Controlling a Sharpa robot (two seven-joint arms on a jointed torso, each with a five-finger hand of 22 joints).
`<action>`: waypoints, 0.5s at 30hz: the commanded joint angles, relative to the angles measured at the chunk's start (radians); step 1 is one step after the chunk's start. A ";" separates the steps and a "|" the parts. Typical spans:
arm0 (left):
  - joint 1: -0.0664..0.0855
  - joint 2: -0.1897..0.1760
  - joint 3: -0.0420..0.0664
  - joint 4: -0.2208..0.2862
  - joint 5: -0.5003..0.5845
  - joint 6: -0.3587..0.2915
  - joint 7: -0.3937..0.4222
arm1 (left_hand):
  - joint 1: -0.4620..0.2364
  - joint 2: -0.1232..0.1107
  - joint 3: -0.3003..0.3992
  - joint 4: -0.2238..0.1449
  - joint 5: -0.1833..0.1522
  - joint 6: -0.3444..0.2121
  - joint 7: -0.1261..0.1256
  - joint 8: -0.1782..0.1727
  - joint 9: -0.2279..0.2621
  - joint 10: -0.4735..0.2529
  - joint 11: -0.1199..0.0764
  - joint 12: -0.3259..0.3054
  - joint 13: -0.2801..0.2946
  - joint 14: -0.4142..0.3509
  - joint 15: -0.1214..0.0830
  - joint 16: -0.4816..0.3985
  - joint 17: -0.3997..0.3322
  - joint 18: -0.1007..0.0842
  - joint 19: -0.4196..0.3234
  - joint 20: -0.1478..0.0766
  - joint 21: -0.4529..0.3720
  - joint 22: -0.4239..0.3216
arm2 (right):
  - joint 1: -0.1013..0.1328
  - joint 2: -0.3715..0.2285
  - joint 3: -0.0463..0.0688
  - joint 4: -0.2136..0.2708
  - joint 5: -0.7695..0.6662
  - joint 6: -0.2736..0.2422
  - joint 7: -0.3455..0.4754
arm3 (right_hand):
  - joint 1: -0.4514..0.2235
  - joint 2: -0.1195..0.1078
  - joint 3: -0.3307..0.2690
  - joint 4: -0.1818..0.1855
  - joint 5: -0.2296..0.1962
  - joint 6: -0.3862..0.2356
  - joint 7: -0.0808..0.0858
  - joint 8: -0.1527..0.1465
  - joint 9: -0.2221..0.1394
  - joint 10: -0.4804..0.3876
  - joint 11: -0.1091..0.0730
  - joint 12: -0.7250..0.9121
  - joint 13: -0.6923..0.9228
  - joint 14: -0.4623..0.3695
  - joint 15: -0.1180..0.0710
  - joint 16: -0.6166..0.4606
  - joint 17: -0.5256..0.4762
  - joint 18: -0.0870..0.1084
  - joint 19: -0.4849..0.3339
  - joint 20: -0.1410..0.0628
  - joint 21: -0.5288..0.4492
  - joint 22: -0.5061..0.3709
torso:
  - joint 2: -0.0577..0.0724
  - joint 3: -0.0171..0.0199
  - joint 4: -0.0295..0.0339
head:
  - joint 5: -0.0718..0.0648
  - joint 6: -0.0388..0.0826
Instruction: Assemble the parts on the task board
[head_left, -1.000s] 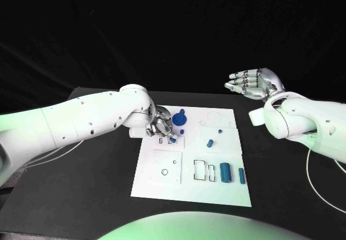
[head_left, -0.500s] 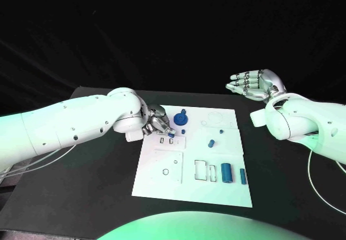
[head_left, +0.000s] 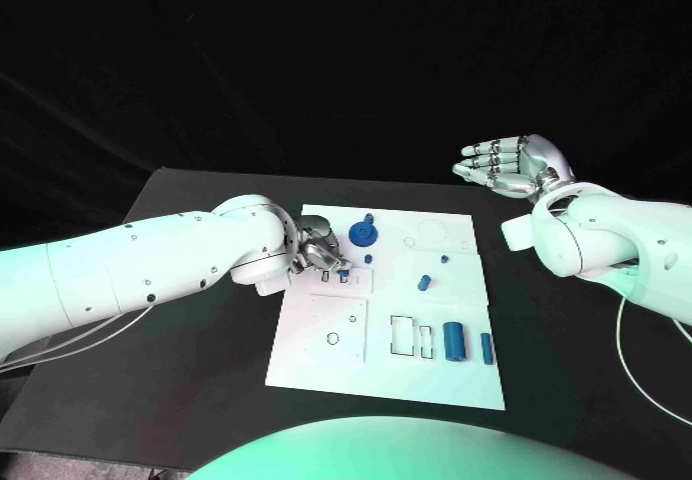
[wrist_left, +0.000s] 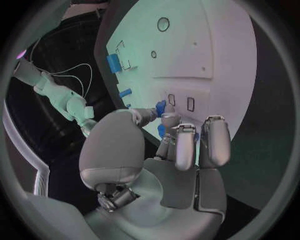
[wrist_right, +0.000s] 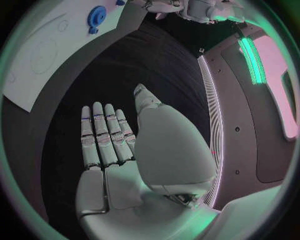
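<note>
Pinching a small blue part (wrist_left: 160, 106), seemingly a short peg, the left hand (head_left: 320, 255) hovers over the white task board (head_left: 325, 355) on the black tabletop (head_left: 188, 380), near two slots. The right hand (head_left: 508, 165) hangs palm inward, fingers straight and holding nothing, off the board.

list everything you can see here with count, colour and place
table: one, black, under everything
task board: one, white, middle of the table
gear: one, blue, far part of the board
small parts: three, blue, board's middle and right, right of the left hand
cylinders: two, blue, side by side at the board's near right
left hand: silver, over the board's far left, fingers pinching a small blue piece
right hand: silver, raised off the table's far right, fingers apart, holding nothing
</note>
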 joint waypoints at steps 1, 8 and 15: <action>-0.006 0.004 0.000 0.005 -0.082 -0.050 0.014 | -0.008 -0.002 0.220 -0.209 0.007 0.010 -0.002 0.006 0.002 0.008 -0.002 0.005 0.002 0.074 -0.008 0.005 0.144 -0.020 0.008 0.001 0.005 0.003 | -0.001 0.000 0.000 0.001 -0.003 0.018 0.007 | 0.005 0.002 -0.007 0.000 0.000 0.003 0.053 -0.003 -0.002 0.005 0.000 -0.004 -0.001 0.006 0.003 -0.006 -0.001 0.003 -0.005 0.000 0.000 -0.001 | 0.000 0.0012 -0.0011 | 0.001 -0.001; -0.016 0.011 -0.003 0.006 -0.133 -0.054 0.013 | -0.011 -0.006 0.224 -0.212 0.012 0.013 -0.003 0.006 0.003 0.011 -0.003 0.005 0.002 0.074 -0.009 0.005 0.145 -0.020 0.009 0.000 0.005 0.005 | -0.002 0.002 0.000 0.000 -0.003 0.018 0.009 | 0.004 0.004 -0.008 0.001 0.000 0.003 0.053 -0.004 -0.002 0.004 0.000 -0.004 -0.001 0.006 0.003 -0.007 -0.002 0.003 -0.005 0.000 0.000 -0.003 | 0.002 0.0016 -0.0007 | 0.001 -0.002; -0.021 0.015 -0.004 0.004 -0.152 -0.030 0.012 | -0.013 -0.009 0.227 -0.214 0.016 0.015 -0.004 0.006 0.003 0.014 -0.004 0.006 0.004 0.074 -0.010 0.005 0.145 -0.021 0.012 -0.001 0.007 0.008 | -0.002 0.002 0.000 0.000 -0.003 0.017 0.012 | 0.004 0.004 -0.008 0.002 0.000 0.003 0.053 -0.004 -0.002 0.004 0.000 -0.004 -0.001 0.006 0.003 -0.007 -0.003 0.003 -0.005 0.000 0.000 -0.003 | 0.002 0.0014 -0.0012 | 0.001 -0.003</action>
